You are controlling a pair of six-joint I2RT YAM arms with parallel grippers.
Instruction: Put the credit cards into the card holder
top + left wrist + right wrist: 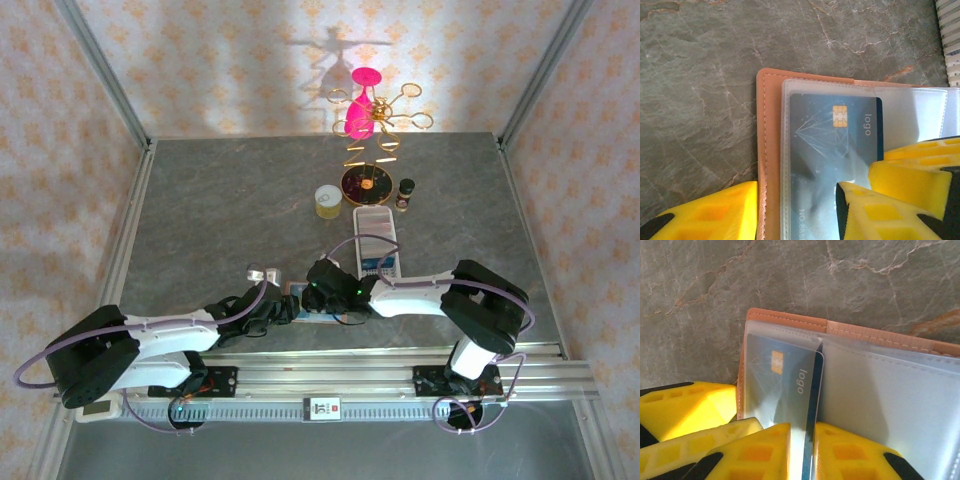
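One card holder (770, 150) lies open on the grey stone-patterned surface (220, 220), and both grippers meet over it at the near edge.

The left gripper (796, 210) is partly open. One yellow finger (710, 215) sits on the surface just outside the holder's tan stitched border. The other finger (880, 215) is over the clear pocket. Between them, straight ahead of the gripper, lies one credit card (830, 135). It is blue, with one gold chip, the word "logo" and thin pale lines. Most of the card looks hazy under the clear plastic, while one long edge shows dark and uncovered. The right gripper's yellow fingers (920, 170) enter just beside the left gripper's inner finger.

The right gripper (802, 432) is opening at the credit card (780, 385), with that long edge in the narrow gap between its two fingers. The rest of the card runs forward from the gripper into the pocket. A second clear pocket (880, 395), to the gripper's right, holds no card that I can see.

From above, one long white tray (377, 240) lies just beyond the right gripper (335, 300). Farther beyond stand one pale yellow round container (328, 200), one dark round dish (365, 182), one small dark bottle (405, 192) and one gold wire stand (375, 115) with pink pieces on it.
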